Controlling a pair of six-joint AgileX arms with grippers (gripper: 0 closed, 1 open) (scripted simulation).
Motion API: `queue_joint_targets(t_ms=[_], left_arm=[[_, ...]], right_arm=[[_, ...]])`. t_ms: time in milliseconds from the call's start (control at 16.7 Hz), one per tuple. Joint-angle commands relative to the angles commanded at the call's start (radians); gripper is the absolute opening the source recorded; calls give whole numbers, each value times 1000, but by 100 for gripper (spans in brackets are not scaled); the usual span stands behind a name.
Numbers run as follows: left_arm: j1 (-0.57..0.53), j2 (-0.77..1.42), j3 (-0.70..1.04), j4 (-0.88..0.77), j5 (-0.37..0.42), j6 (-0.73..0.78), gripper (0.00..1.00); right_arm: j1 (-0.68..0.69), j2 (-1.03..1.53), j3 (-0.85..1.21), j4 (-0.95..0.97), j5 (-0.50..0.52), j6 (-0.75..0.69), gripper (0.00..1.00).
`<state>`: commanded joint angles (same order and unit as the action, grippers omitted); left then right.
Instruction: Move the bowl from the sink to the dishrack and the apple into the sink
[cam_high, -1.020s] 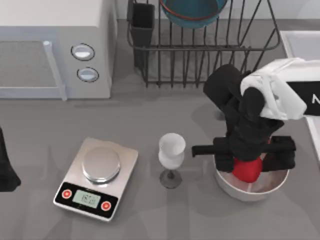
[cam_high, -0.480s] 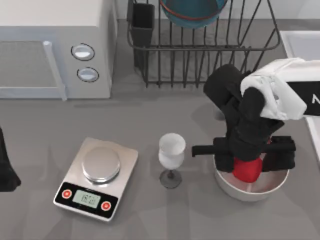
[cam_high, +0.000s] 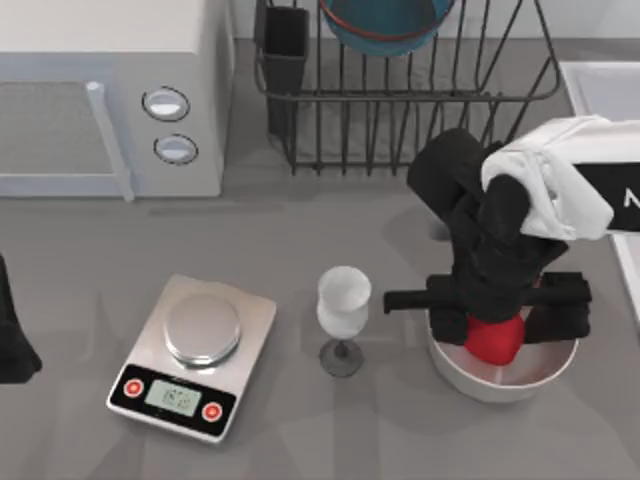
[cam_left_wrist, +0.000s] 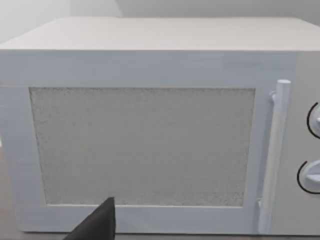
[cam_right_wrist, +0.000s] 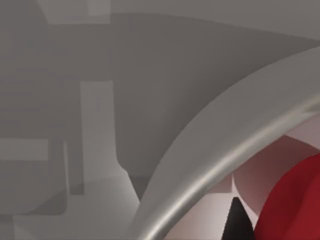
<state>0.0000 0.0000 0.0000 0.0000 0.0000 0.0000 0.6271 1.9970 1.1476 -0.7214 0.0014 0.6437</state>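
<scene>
The table (cam_high: 300, 230) is grey. At 10 o'clock on it stands the microwave (cam_high: 110, 95), its door and handle facing the left wrist camera. At 12 to 1 o'clock sits the dishrack (cam_high: 400, 110), a dark cup (cam_high: 286, 45) at its near-left corner. The bowl (cam_high: 385, 25), teal with an orange-red rim, rests in the rack at its far edge. The sink (cam_high: 600, 85) shows as a pale rim at 2 o'clock, against the table's right edge.

The right arm (cam_high: 560, 185) reaches in from 3 o'clock. The right gripper (cam_high: 492, 330) is down inside the cream bowl (cam_high: 500, 375) at 4 o'clock, its dark fingers standing at either side of the apple (cam_high: 492, 340) and closed against it. The apple is low within the cream bowl; whether it touches the bowl floor cannot be told.

A scale (cam_high: 195, 355) lies at 7 o'clock. A white goblet (cam_high: 343, 315) stands upright near 6 o'clock, between scale and cream bowl, apart from both.

The left arm (cam_high: 12, 335) is parked at 8 o'clock; its claw's state cannot be told.
</scene>
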Motion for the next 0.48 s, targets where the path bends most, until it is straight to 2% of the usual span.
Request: queue_joint_targets(t_ms=[60,480], left_arm=[[0,0,0,0,0,0,100],[0,0,0,0,0,0,100]], right_arm=[[-27,-74,38,-42,50,-55,0],[-72,-116,129,-211,71,-48,0]])
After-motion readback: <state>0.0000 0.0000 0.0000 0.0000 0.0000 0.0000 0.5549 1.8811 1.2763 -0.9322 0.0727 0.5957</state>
